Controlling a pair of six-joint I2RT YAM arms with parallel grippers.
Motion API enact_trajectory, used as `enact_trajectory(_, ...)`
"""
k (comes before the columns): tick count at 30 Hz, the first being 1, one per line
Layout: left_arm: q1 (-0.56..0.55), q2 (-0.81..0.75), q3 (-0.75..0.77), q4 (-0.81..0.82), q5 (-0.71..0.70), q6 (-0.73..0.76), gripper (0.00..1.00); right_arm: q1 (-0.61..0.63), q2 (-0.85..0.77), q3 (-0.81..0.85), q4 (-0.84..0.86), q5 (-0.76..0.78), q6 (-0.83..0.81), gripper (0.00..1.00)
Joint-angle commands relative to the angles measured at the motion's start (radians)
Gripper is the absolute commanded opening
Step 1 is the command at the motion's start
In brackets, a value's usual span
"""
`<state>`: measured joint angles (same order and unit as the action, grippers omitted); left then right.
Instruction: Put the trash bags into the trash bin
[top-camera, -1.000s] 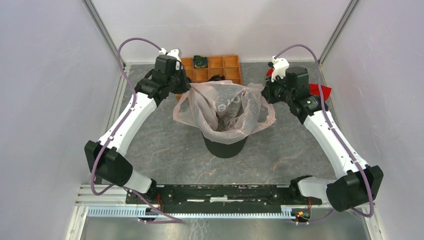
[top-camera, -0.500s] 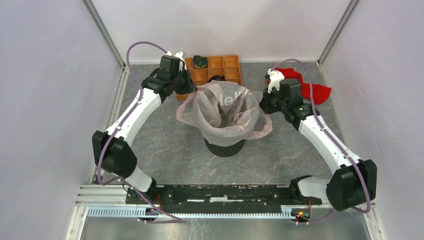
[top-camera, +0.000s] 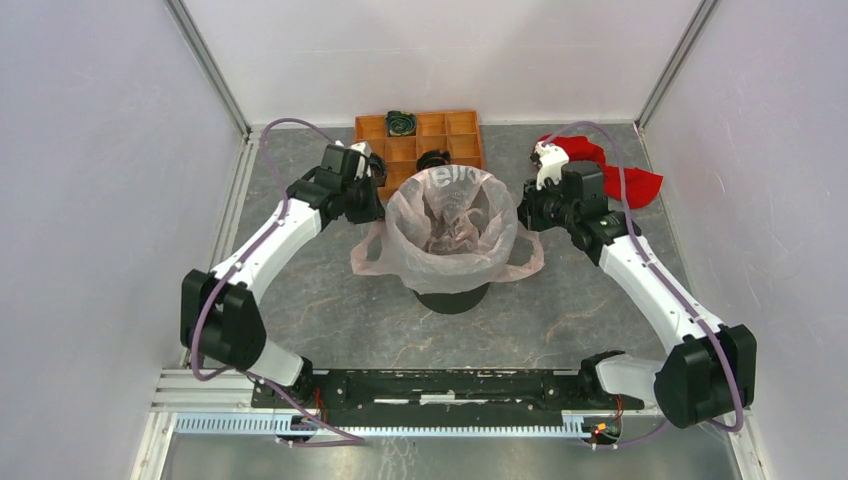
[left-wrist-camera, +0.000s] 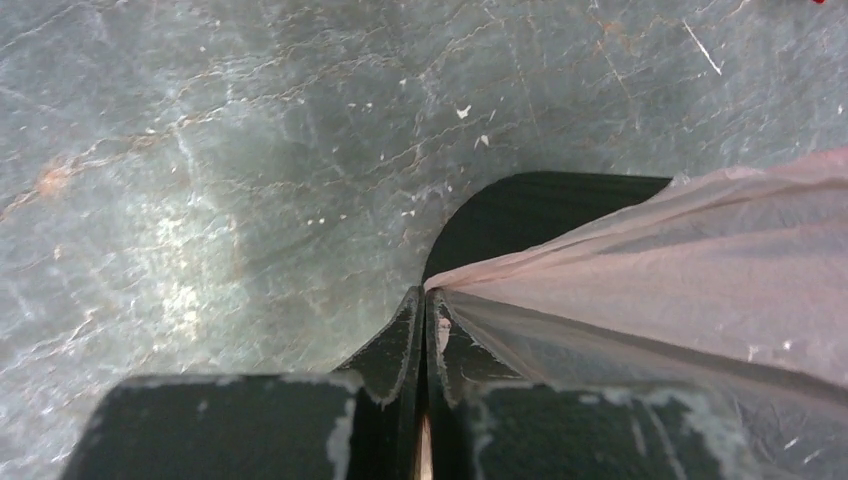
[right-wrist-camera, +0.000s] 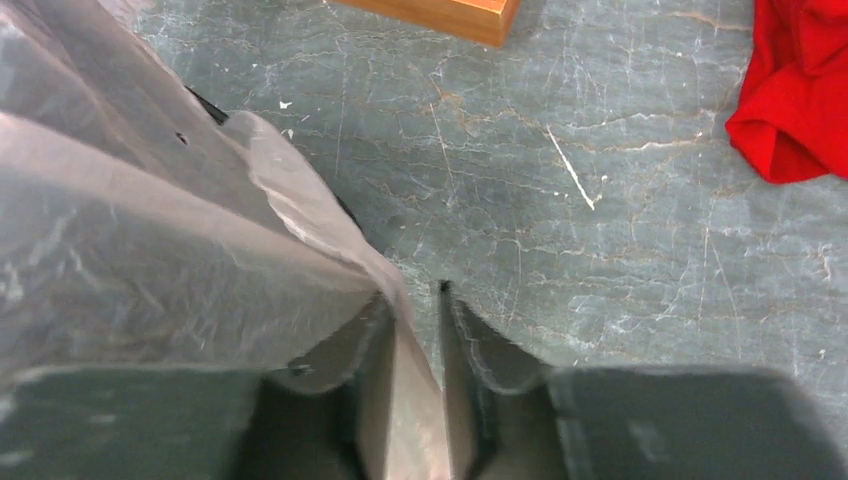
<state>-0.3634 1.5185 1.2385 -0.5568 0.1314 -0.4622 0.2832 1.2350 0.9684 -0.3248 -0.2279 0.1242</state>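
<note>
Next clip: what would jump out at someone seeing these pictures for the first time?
A wrinkly pink bag, spread open over the black bin in the middle of the table, dominates. The left fingers are shut on its edge; film also runs between the right fingers, which stand slightly apart. Behind the bin sits an orange tray, and a red cloth lies at the far right.

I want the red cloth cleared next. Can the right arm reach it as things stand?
Probably yes: the crumpled bright red cloth lies on open table near the right hand, though that hand has the translucent pink plastic bag loose between its fingers.
</note>
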Motion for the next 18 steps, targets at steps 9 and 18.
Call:
enact_trajectory(9, 0.009, -0.363, -0.017, -0.156, -0.217, 0.044, 0.62, -0.004, -0.217, 0.104, -0.2, 0.19, -0.068, 0.69)
enact_trajectory(18, 0.009, -0.528, -0.225, -0.125, -0.035, -0.053, 0.75, -0.004, -0.346, -0.188, -0.085, 0.07, 0.045, 0.81)
